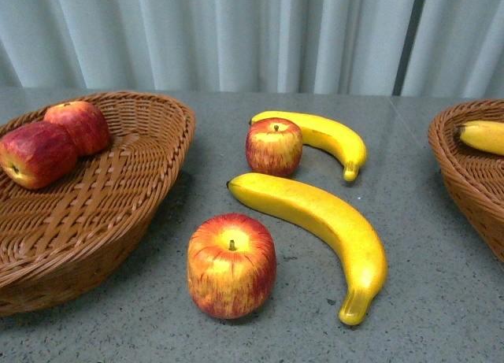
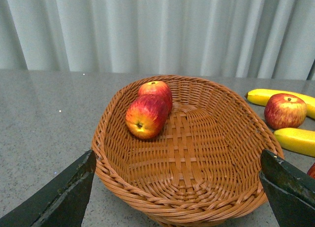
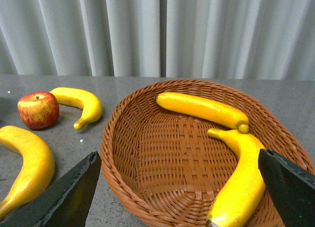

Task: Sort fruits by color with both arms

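Left pincer [image 2: 177,158] facing the apple basket [image 2: 206,81] and right pincer [image 3: 178,155] facing the banana basket [image 3: 197,82]: jaws apart, empty. Near apple [image 1: 231,265] and long banana [image 1: 315,212] lie on the tabletop [image 1: 425,300]; grip each across its middle.

The grey table [image 1: 425,316] bears a left basket [image 1: 79,261] and a right basket [image 1: 465,182]; between them lie a near apple [image 1: 231,266], far apple [image 1: 274,146], near banana [image 1: 323,217] and far banana [image 1: 327,135].

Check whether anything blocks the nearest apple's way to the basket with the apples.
Nothing visible does: the nearest apple sits beside the left basket, with only bare table between them.
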`<act>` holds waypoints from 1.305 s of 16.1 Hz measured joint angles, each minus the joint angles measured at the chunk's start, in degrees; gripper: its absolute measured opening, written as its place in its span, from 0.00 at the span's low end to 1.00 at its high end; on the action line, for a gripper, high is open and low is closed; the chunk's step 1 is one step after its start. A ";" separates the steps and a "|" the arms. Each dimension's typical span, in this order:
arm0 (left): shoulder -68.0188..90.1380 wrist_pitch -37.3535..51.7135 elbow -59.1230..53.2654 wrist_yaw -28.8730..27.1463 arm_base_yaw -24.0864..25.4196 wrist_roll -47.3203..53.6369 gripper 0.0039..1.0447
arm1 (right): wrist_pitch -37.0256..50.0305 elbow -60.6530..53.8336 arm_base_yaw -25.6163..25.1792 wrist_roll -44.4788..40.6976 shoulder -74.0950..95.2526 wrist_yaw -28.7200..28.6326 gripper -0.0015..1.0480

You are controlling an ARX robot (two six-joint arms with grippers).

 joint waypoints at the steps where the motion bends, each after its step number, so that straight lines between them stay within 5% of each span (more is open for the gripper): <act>1: 0.00 0.00 0.00 0.00 0.00 0.00 0.94 | 0.02 0.00 0.00 0.00 0.00 0.00 0.94; 13: 0.00 0.00 0.00 0.00 0.00 0.00 0.94 | 0.02 0.00 0.00 0.02 0.00 0.00 0.94; 14: 1.07 -4.26 1.01 -3.08 -1.05 -1.38 0.94 | 0.02 0.00 0.00 0.02 0.00 0.00 0.94; 16: 14.12 -18.03 10.05 -21.14 -10.84 -8.61 0.94 | 0.11 0.00 0.00 0.17 0.00 -0.11 0.94; 18: 21.22 -8.44 15.43 -23.50 -13.33 -9.16 0.94 | 0.02 0.00 0.00 0.20 0.02 0.02 0.94; 21: 36.96 6.19 22.99 -13.14 -16.33 -3.61 0.94 | 0.07 0.00 0.00 0.22 0.00 0.02 0.94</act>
